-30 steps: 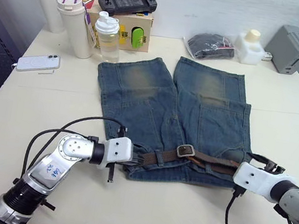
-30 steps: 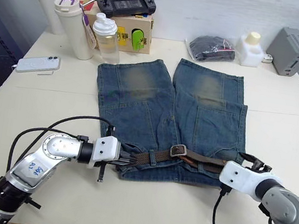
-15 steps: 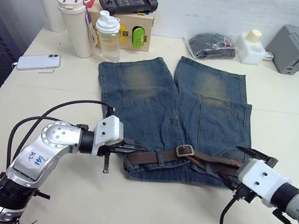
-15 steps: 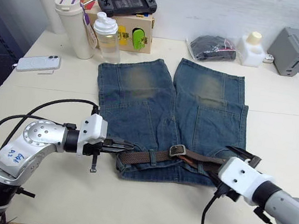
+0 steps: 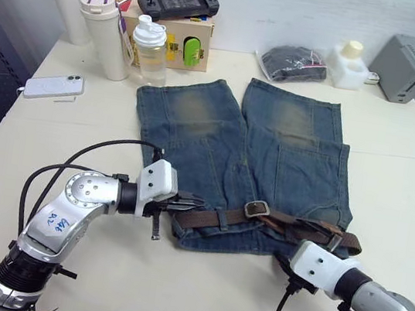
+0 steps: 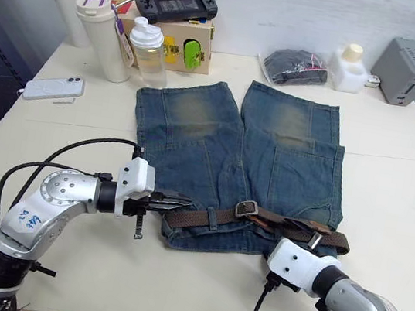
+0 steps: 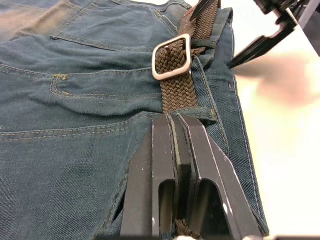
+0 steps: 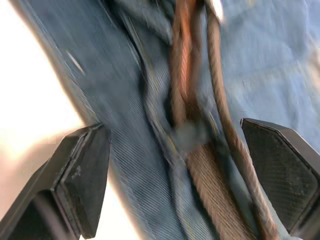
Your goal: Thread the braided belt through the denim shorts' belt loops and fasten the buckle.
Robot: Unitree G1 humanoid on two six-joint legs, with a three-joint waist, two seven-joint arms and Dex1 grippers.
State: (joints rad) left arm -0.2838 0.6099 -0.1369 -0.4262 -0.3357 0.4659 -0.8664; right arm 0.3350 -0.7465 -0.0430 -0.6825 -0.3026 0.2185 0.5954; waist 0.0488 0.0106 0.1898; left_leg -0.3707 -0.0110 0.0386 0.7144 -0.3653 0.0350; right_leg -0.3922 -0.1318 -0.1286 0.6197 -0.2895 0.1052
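Fingers of my left gripper [image 7: 176, 150] are pressed together on nothing, above the brown weave of the braided belt at the left end of the waistband; past my fingertips the strap runs on under a belt loop [image 7: 202, 44] and through the silver buckle [image 7: 171, 56]. How much strap lies under my fingers I cannot make out, since they cover it.

My right gripper [image 8: 185, 165] stands spread wide, one black pad [image 8: 82, 170] over the bare table [image 5: 197, 279] edge of the waistband and the other over the denim, with the belt running between them untouched. This stretch is blurred, so the loops here are hard to tell from folds in the cloth. From the head camera, the white wrist housing hides only part of my right fingers, one over the belt near its right end [image 5: 343, 240] and the other at the shorts' near edge.

The denim shorts [image 5: 270, 157] lie flat in the middle of the table, waistband toward me, legs pointing away. The belt crosses the waistband from left to right, its right end reaching just past the shorts' side seam.

Farther off stand a white phone [image 5: 54, 86], a white tumbler [image 5: 104, 34], a clear bottle [image 5: 151, 52], a handheld game console [image 5: 176, 2] on a wooden box, a bagged dark bundle [image 5: 291, 63], and a grey box [image 5: 413, 69].
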